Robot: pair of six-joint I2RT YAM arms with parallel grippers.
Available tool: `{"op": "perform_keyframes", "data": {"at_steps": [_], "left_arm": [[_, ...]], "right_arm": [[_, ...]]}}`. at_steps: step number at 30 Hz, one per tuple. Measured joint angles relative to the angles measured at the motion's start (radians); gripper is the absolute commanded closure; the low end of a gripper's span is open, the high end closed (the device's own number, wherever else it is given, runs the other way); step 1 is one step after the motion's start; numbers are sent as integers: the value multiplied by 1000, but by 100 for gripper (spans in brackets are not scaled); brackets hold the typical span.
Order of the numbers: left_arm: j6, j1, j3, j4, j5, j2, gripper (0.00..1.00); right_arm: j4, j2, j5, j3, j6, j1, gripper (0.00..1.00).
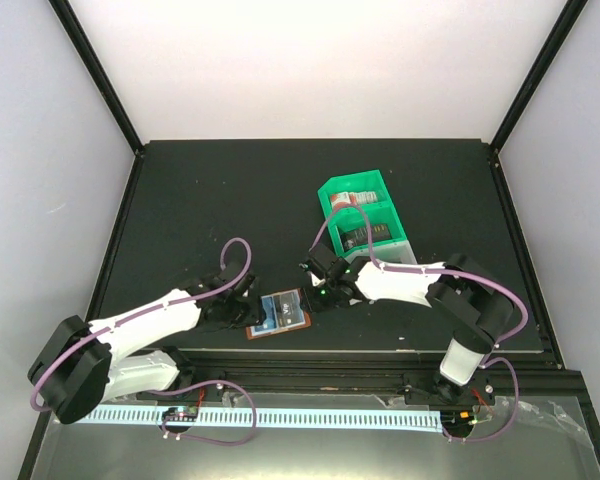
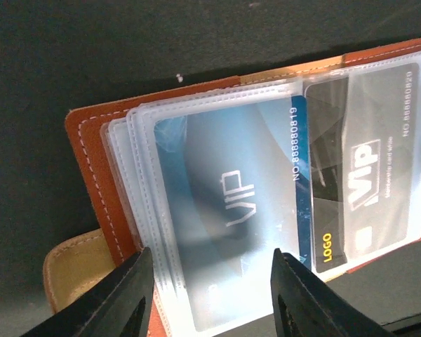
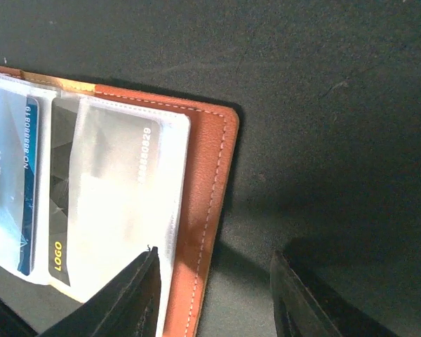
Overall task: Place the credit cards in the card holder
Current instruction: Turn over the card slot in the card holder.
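Lying open between the claws, the card holder [image 1: 279,314] shows a blue card [image 2: 231,210] and a black card [image 2: 368,182]. Left claw [image 2: 210,256] and right claw [image 3: 214,254] are released, empty.

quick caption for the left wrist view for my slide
Brown card holder lying open with a blue card and a black card sleeved inside, left gripper open over the blue one.

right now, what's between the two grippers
The open card holder lies between the left gripper and the right gripper, as the top view shows. Nothing else is in that stretch.
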Motion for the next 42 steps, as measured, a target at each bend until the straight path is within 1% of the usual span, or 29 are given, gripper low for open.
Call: {"op": "perform_keyframes", "data": {"at_steps": [5,10,14,18,22,24,26,30,35,42], "left_arm": [[0,2,-8,56,35,3,58],[0,8,-27,129,70,21,59],[-1,9,-39,169,72,21,59],[-7,13,-50,190,72,20,59],[-18,13,-57,195,68,10,59],[-21,15,-65,196,65,-1,59],[-24,16,-69,195,64,-9,59],[-32,21,-74,192,57,-18,59],[-40,22,-80,175,45,-41,59],[-45,23,-87,169,42,-50,60]], "right_arm": [[-2,1,6,0,0,1,57],[-48,0,106,16,21,1,59],[-95,-21,192,27,29,5,59],[-122,-35,215,74,8,32,64],[-105,-16,155,136,-40,94,74],[-80,3,100,150,-61,111,76],[-58,27,43,157,-75,122,78],[-50,78,-13,165,-91,124,79],[-47,125,-61,177,-111,124,80],[-32,138,-93,192,-115,124,85]]}}
